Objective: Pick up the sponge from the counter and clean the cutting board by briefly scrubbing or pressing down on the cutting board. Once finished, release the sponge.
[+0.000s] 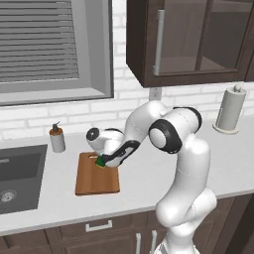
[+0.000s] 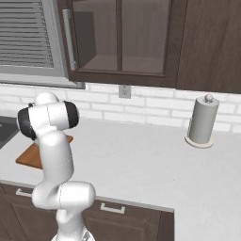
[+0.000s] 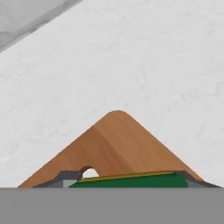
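On the pale worktop [image 1: 149, 183] under the dark cabinets, my claw [image 1: 102, 162] is clenched on the sponge [image 1: 100, 161], which sits on the cutting board [image 1: 94, 178] at its far end, about one o'clock. I'd press flat and scrub in short strokes, staying inside the board's edge. The arm reaches left from its base, elbow high, wrist tipped down.

The left base view is looking forward and down from behind the arm at the counter [image 1: 149, 183] ahead of the jaws. The right base view is facing the same counter from the other side. The hand view is sitting close, looking along the jaws over the cutting board [image 3: 116, 144].
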Tool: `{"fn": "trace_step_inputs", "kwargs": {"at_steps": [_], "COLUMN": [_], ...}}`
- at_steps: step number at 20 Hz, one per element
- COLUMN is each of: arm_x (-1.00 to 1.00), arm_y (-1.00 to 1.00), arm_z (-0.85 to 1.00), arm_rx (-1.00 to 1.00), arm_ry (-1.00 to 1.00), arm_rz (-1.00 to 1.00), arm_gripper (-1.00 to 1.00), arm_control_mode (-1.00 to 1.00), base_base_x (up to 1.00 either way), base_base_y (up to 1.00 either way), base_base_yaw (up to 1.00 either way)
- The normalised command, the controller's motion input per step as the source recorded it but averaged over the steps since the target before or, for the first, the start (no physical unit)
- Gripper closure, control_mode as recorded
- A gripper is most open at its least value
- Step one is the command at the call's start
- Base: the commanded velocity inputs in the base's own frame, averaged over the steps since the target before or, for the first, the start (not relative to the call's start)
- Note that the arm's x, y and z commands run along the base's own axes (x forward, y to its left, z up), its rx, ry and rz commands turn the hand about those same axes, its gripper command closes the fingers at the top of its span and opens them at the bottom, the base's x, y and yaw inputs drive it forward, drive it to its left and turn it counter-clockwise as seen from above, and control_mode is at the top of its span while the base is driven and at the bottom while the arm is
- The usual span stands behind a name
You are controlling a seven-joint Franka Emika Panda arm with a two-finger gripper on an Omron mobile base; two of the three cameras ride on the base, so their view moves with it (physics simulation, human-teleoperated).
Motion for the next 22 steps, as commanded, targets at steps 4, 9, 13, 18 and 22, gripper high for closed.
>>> {"fn": "trace_step_inputs", "kwargs": {"at_steps": [4,9,13,18,22], "arm_x": [0.08,0.00,0.00,0.00,0.00], "arm_y": [-0.97,-0.96,-1.00,-0.94,-0.28], "arm_z": [-0.20,0.00,0.00,0.16,0.02], "arm_rx": [0.04,0.12,0.12,0.20,0.08], "arm_ry": [-0.02,0.00,0.00,0.06,0.06], "arm_rz": [-0.09,-0.07,-0.06,-0.09,-0.07], "arm_gripper": [1.00,1.00,1.00,1.00,1.00], "arm_control_mode": [-1.00,-1.00,-1.00,-1.00,-1.00], "base_base_x": [0.00,0.00,0.00,0.00,0.00], "base_base_y": [0.00,0.00,0.00,0.00,0.00], "base_base_yaw": [0.00,0.00,0.00,0.00,0.00]}}
